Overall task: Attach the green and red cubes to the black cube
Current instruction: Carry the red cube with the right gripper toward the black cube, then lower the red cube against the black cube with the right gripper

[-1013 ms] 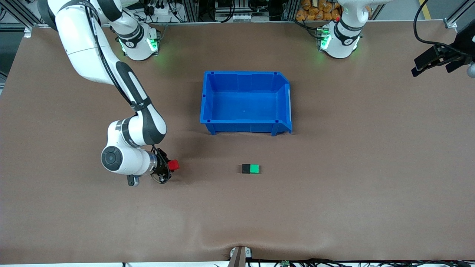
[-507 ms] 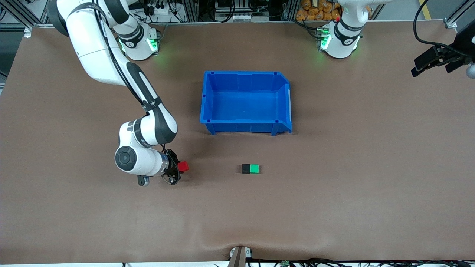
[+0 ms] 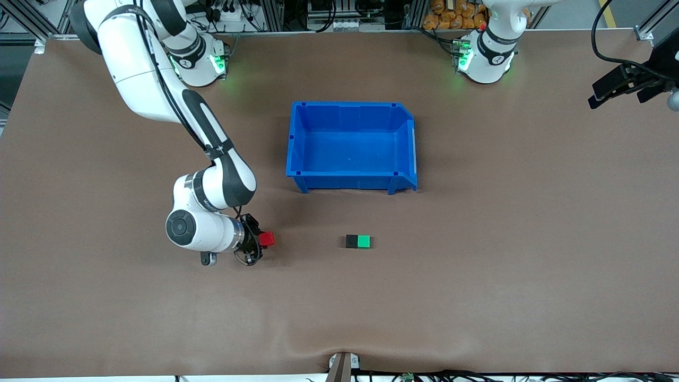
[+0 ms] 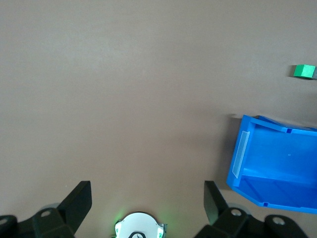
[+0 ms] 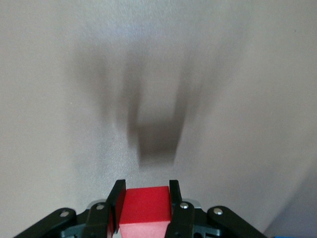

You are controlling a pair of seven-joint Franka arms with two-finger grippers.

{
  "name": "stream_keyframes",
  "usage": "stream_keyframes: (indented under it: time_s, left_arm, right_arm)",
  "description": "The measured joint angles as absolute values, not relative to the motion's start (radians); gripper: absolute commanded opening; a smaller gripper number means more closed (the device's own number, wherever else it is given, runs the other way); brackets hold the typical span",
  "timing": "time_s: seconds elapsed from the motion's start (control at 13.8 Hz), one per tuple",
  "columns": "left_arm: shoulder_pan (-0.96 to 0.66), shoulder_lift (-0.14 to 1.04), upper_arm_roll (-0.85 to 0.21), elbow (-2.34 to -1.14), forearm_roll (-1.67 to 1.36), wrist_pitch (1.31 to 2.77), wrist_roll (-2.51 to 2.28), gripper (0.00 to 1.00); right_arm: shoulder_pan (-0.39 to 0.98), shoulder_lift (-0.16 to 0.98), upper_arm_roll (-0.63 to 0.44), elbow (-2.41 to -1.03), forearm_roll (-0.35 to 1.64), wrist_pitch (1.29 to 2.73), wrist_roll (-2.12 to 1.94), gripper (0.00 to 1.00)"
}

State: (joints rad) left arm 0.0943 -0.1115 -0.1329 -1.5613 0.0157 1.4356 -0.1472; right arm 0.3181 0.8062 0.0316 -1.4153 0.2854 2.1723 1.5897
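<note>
- big brown matte worktop [image 3: 477, 297], looks like some kind of mat with a few soft ripples near the edge closest to the front camera
- open blue plastic storage bin [image 3: 297, 143] sitting upright around the middle of the worktop, one corner cut at an angle, nothing visible inside it
- orange packets [image 3: 451, 16] piled up past the worktop edge by the arm bases, too small to tell what they are
- black cables [image 3: 610, 48] hanging at the left arm's end
</note>
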Motion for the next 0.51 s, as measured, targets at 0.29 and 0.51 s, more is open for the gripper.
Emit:
stream_keyframes:
  time_s: [0.29, 0.51]
  left_arm:
    - [0.095, -0.112, -0.128, -1.561, 0.016, 1.436, -0.147, 1.00]
    - [0.096, -0.112, -0.126, -1.561, 0.016, 1.436, -0.147, 1.00]
  right_arm:
    - [0.340, 0.838, 0.032, -1.367, 0.290, 2.173, 1.645, 0.00]
    - [0.350, 0.853, 0.032, -1.345, 0.290, 2.173, 1.674, 0.00]
